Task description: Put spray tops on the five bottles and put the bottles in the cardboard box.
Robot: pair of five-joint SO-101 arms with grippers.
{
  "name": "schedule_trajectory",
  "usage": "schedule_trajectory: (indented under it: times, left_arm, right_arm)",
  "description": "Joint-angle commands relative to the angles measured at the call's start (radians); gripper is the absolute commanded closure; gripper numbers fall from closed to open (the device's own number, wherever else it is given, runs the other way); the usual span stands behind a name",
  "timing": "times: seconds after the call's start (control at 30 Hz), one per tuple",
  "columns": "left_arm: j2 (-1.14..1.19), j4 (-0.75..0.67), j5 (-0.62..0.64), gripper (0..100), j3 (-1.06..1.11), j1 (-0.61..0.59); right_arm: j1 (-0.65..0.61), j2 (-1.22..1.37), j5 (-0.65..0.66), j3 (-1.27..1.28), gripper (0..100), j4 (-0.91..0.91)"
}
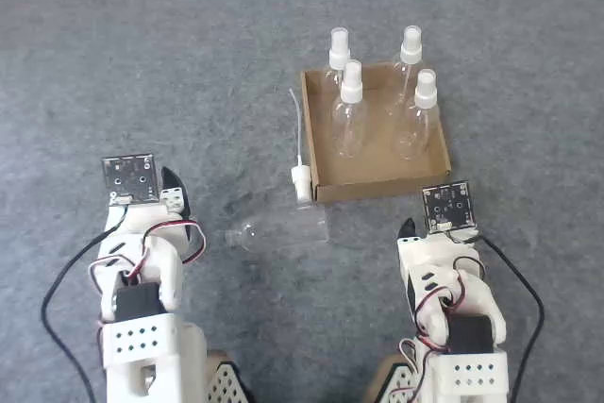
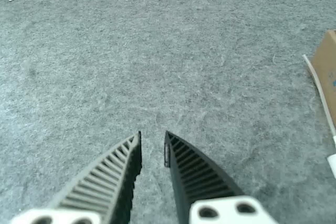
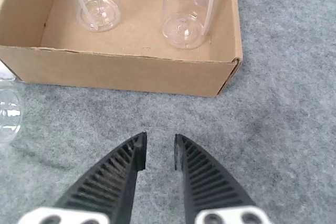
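Left gripper (image 2: 152, 141), right gripper (image 3: 160, 142): slightly apart, empty. Suggest gripping bottle (image 1: 278, 230), to left gripper's right, mid-body; spray top (image 1: 301, 181) goes tube-first.

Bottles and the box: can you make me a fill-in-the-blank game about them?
The cardboard box holds ____ standing bottles. The fifth bottle lies on its ____ on the table. It has ____ spray top on it. Exactly ____ loose spray top lies beside the box.
Missing words: four; side; no; one.
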Motion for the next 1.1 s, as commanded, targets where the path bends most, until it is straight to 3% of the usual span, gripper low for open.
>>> schedule_trajectory:
  times: [0.0, 0.1, 0.2, 0.4, 0.57, 0.7, 0.87, 1.07]
  left_arm:
    - [-0.015, -0.023, -0.002, 94, -0.008, -0.002]
    - [-0.015, -0.021, -0.002, 94, -0.008, -0.002]
    - [-0.014, -0.014, -0.002, 94, -0.008, -0.002]
    - [-0.014, 0.058, -0.002, 94, -0.036, 0.006]
    - [-0.014, 0.063, -0.002, 94, -0.038, 0.006]
    - [-0.014, 0.063, 0.0, 94, -0.038, 0.006]
    - [-0.014, 0.063, 0.002, 94, -0.039, 0.0]
    - [-0.014, 0.087, 0.002, 94, -0.053, -0.002]
  right_arm:
    - [0.001, 0.002, 0.012, 0.02, 95.0, 0.005]
    - [0.012, -0.013, 0.038, -0.037, 95.0, 0.015]
    - [-0.005, -0.016, 0.163, -0.135, 95.0, 0.051]
    - [-0.173, 0.05, 0.193, -0.367, 95.0, 0.18]
    - [-0.278, 0.398, 0.198, -0.643, 95.0, 0.189]
    - [-0.45, 0.763, 0.253, -0.878, 93.8, 0.214]
    - [-0.679, 1.104, 0.339, -1.062, 79.6, 0.24]
    - [-0.797, 1.328, 0.456, -1.108, 71.6, 0.168]
